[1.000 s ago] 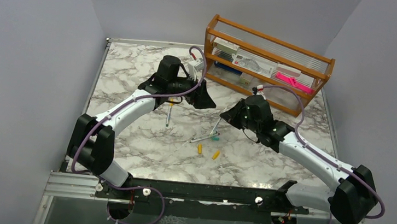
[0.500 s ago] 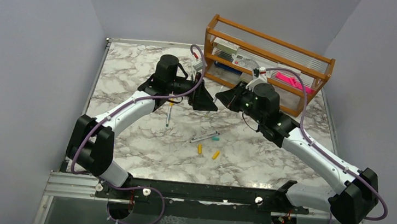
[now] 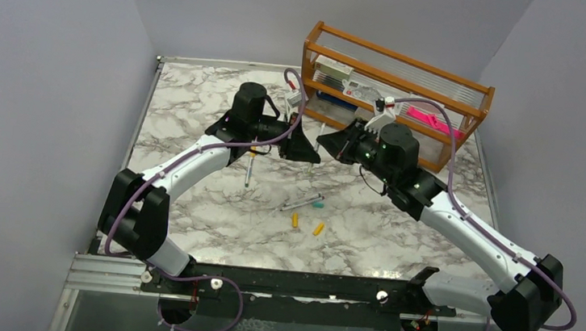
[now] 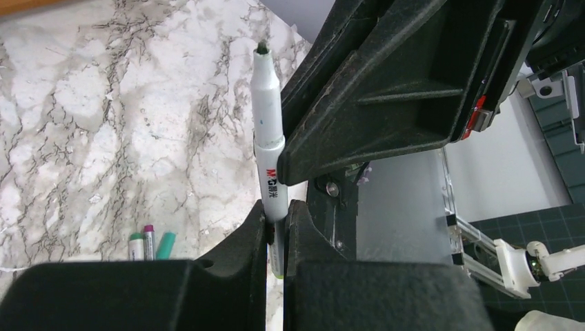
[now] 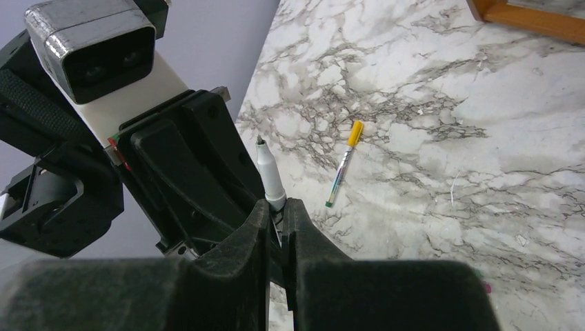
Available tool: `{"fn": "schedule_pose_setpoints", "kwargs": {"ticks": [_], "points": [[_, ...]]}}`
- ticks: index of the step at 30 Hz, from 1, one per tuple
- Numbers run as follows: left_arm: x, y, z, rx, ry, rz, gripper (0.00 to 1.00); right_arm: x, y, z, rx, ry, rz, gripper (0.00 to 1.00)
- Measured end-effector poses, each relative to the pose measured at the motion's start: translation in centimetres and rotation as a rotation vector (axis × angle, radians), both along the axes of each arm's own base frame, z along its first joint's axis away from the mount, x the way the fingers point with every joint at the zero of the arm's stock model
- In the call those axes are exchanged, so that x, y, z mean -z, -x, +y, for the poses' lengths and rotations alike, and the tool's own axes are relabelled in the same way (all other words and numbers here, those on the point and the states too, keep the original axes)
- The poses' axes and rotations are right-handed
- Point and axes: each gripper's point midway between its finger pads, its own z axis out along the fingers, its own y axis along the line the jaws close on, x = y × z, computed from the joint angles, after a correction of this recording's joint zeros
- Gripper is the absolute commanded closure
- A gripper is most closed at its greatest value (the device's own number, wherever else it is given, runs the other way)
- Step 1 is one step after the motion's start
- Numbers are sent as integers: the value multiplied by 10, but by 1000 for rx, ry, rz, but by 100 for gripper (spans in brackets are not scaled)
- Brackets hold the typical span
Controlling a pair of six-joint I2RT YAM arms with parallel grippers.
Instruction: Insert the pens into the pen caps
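Note:
One white pen with a dark bare tip stands between both grippers. My left gripper is shut on its barrel. My right gripper is shut on the same pen just below its collar. In the top view the left gripper and the right gripper meet above the table's middle. A pen wearing a yellow cap lies left of them. Another pen lies beside a teal cap, with two yellow-orange caps nearer the front.
A wooden rack holding boxes and a pink flat object stands at the back right, close behind the right wrist. Grey walls close in the marble table on three sides.
My right gripper has lifted its pen off the table and carried it back and left to the left gripper. The left gripper, open before, has shut on that pen.

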Motion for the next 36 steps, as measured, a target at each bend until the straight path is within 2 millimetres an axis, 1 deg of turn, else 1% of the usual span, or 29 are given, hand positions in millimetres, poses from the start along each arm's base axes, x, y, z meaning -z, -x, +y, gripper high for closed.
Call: {"fn": "schedule_pose_setpoints", "kwargs": {"ticks": [1, 2, 4, 5, 6, 8, 12, 14, 16, 18, 21, 22, 23, 25, 26, 27, 28, 30, 32, 33, 36], "points": [[0, 0, 0, 2, 2, -1, 100, -1, 1, 0, -1, 1, -2, 98], [-1, 1, -1, 3, 2, -1, 100, -1, 1, -1, -1, 1, -2, 93], [-1, 1, -1, 4, 2, 3, 100, 0, 1, -1, -1, 6, 0, 75], [0, 2, -1, 5, 1, 5, 100, 0, 1, -1, -1, 7, 0, 67], [-1, 2, -1, 6, 2, 3, 100, -1, 2, -1, -1, 6, -1, 62], [-1, 4, -3, 16, 4, 2, 100, -6, 1, -1, -3, 9, -13, 57], [-2, 8, -5, 32, 8, 1, 100, -25, -1, -1, -9, 16, -57, 56], [-2, 10, -5, 41, 10, 2, 100, -31, -2, 0, -10, 20, -69, 57], [-3, 11, -5, 46, 12, 1, 100, -31, -4, 1, -12, 29, -67, 57], [-3, 11, -5, 48, 12, 0, 100, -26, -5, 2, -14, 45, -57, 57], [-2, 11, -4, 47, 10, 3, 100, -11, -7, 3, -19, 84, -26, 59], [-2, 11, -4, 48, 9, 4, 100, -7, -7, 3, -20, 95, -15, 62], [-2, 11, -4, 48, 9, 5, 100, -1, -7, 3, -22, 109, -2, 69], [-2, 11, -4, 47, 8, 6, 100, 4, -6, 2, -26, 126, 9, 88], [-1, 11, -4, 45, 5, 11, 100, 4, -5, 3, -33, 128, 8, 97], [-1, 11, -4, 44, 4, 12, 100, 3, -5, 3, -36, 127, 5, 99], [0, 12, -4, 44, 2, 19, 94, 2, -4, 4, -43, 131, -2, 99], [-1, 12, -4, 44, 2, 20, 77, 1, -4, 4, -47, 132, -5, 99], [-1, 11, -4, 42, 2, 20, 66, 1, -3, 5, -51, 126, -4, 99], [-2, 11, -4, 40, 4, 18, 63, 1, -2, 5, -52, 116, -3, 99], [-6, 8, -6, 30, 18, 10, 62, 1, 3, 5, -53, 72, 10, 99]]}}
